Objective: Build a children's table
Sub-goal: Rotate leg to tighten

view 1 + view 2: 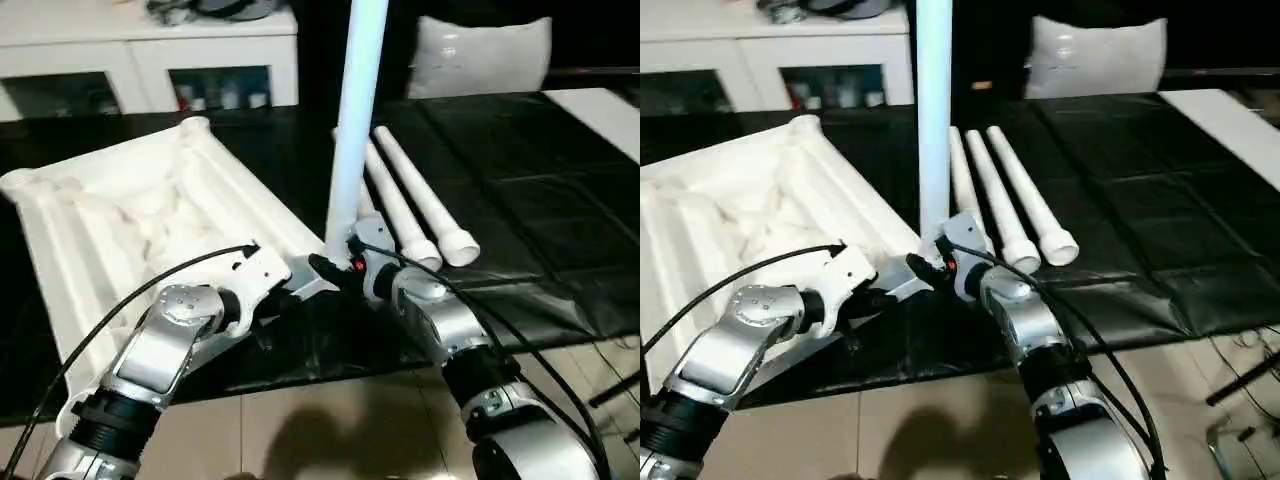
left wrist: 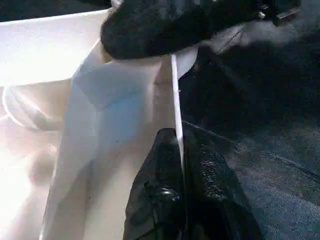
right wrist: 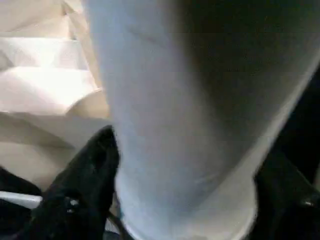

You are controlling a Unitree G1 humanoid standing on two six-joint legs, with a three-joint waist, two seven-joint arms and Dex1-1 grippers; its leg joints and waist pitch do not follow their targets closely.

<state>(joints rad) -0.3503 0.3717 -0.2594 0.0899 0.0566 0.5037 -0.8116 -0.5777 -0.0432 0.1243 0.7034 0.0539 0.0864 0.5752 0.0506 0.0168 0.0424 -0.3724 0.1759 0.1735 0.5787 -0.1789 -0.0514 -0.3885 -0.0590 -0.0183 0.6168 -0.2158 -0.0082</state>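
Observation:
The white tabletop [image 1: 100, 220] lies underside up on the left of the black mat, its ribs showing. One white leg [image 1: 355, 120] stands upright at the tabletop's near right corner. My right gripper [image 1: 345, 262] is at the foot of this leg, and the leg's tube [image 3: 190, 100] looms close in the right wrist view. My left gripper [image 1: 305, 278] is shut on the tabletop's thin rim [image 2: 176, 100] right beside that corner, with its black fingers [image 2: 165, 200] pinching the edge. Three more legs [image 1: 420, 200] lie side by side on the mat to the right.
The black mat [image 1: 520, 180] covers the table ahead and ends above pale tiles near my arms. A white cabinet [image 1: 150, 50] with glass doors stands at the back left. A white cushion [image 1: 480, 55] is at the back, and a white board [image 1: 600, 110] lies at the far right.

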